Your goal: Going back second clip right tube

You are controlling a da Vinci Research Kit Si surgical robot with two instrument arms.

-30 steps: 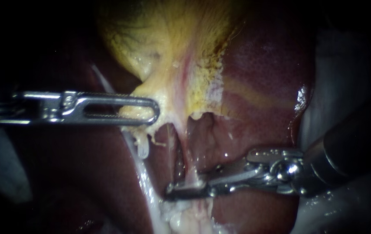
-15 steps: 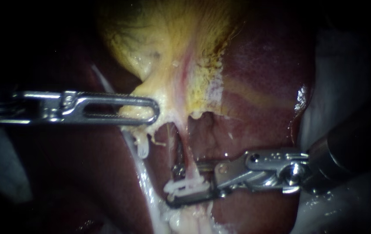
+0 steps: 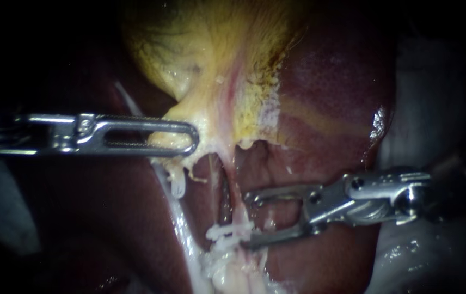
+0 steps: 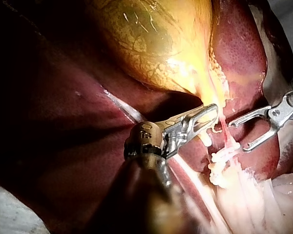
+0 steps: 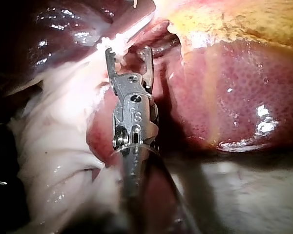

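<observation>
My right instrument (image 3: 246, 219) comes in from the right with its jaws spread wide, a clear gap between them and nothing gripped. Their tips lie just beside the white clip (image 3: 230, 233), which sits across the right tube (image 3: 237, 201) low in the endoscope view, near the pale tissue beneath it. The lower jaw's tip is almost at the clip's end; I cannot tell whether it touches. My left instrument (image 3: 192, 137) has its jaws closed on the yellow lower edge of the gallbladder (image 3: 200, 49). The liver (image 3: 331, 81) lies dark red behind.
</observation>
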